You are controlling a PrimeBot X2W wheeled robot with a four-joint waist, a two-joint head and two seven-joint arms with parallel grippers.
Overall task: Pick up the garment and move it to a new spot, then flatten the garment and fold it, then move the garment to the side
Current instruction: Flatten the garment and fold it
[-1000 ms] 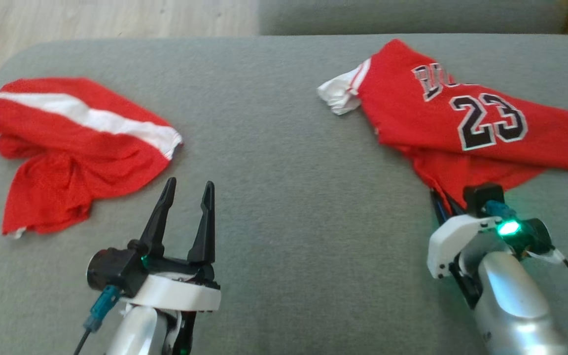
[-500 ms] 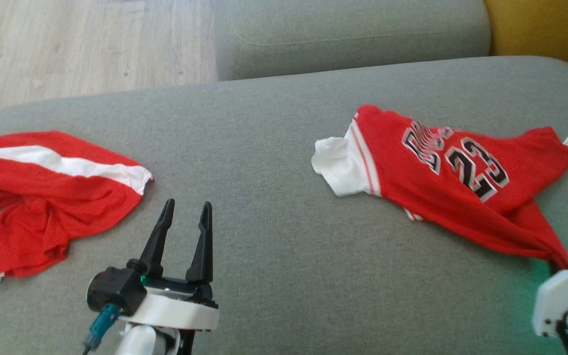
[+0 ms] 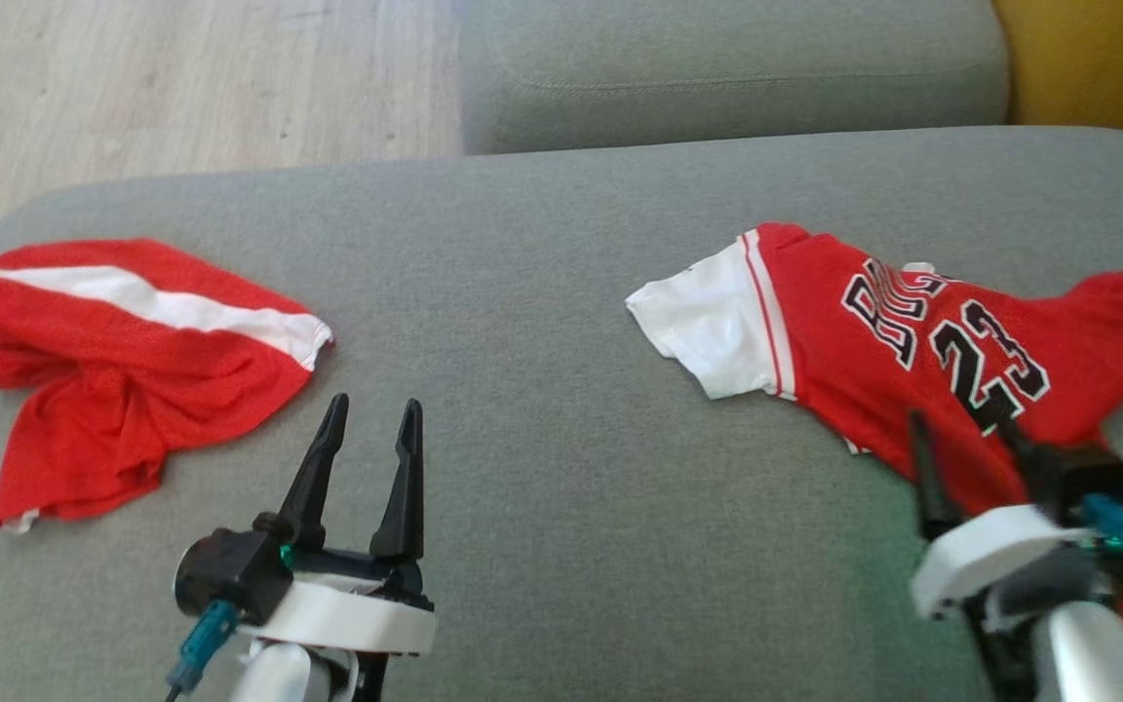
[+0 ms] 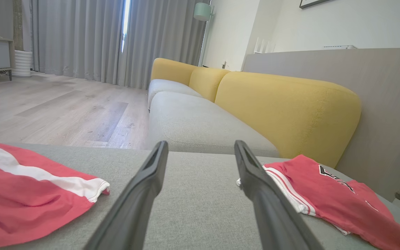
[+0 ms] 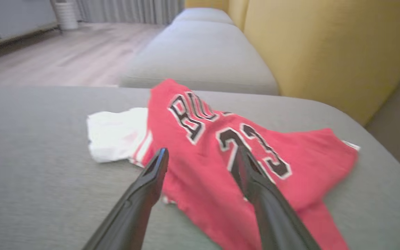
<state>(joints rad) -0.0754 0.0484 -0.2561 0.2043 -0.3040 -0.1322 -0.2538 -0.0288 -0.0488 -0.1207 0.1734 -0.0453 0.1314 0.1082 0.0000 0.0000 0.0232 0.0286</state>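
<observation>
Two claws, both released, nothing held. Your right claw (image 3: 971, 453) hangs spread over the near edge of the jersey (image 3: 912, 331), fingers straddling red cloth just below the 23. The wrist view is blurred, so you can't tell if the tips touch fabric. The jersey lies rumpled on the right half of the grey seat cushion (image 3: 542, 487), white sleeve (image 3: 717, 331) pointing left, label (image 5: 351, 146) at the far right corner.

Risks, as a judgement:
- Pinch here and you likely catch one layer or a bunched fold. The lift then comes up twisted and flattening gets harder.
- Bite too shallow and the thin cloth slips out.
- Press too deep and the tips dig into the soft cushion.
- The label corner sits near the cushion's rounded edge. A pull that way could drop it into the gap by the yellow backrest (image 5: 325, 52).

Your left claw (image 3: 371, 409), also spread, hovers over bare cushion, well apart from the jersey. Red shorts (image 3: 133, 370) with a white stripe lie heaped at far left, near that claw. Carry the jersey too far left and it lands on them. The cushion between the two garments is bare. A second cushion (image 3: 717, 78) and wood floor (image 3: 181, 78) lie beyond.
</observation>
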